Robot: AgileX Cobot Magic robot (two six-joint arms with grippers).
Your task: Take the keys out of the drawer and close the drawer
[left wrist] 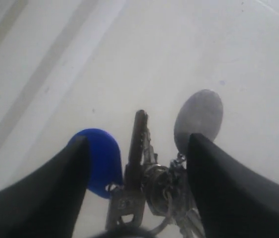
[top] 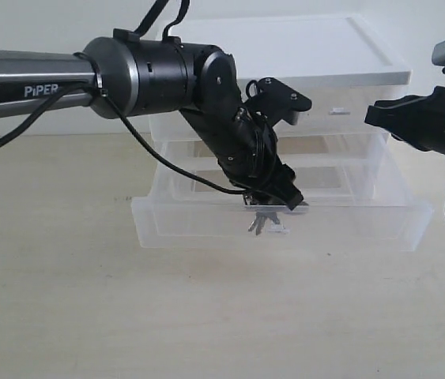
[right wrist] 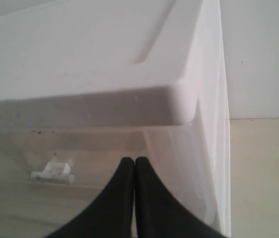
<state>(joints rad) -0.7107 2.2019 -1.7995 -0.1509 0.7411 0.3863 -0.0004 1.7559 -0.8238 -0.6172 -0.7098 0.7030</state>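
Note:
The drawer [top: 364, 227], a shallow clear plastic tray, stands pulled out at the bottom of the cabinet. The keys [top: 259, 223] lie on its floor near the front wall. My left gripper [top: 276, 200] reaches down into the drawer right over them. In the left wrist view its jaws stand wide apart, open, with the keys [left wrist: 146, 183] between the two fingers: a blue tag [left wrist: 102, 158], a dark key [left wrist: 139, 136] and a grey tag [left wrist: 199, 118]. My right gripper [top: 374, 115] hovers shut beside the cabinet's upper right, holding nothing [right wrist: 135, 161].
The cabinet has a white lid [top: 301, 47] and clear upper drawers [top: 341, 150], pushed in. A small white tab handle [right wrist: 54, 171] shows through the plastic in the right wrist view. A pale wooden tabletop [top: 206, 316] spreads in front of the drawer.

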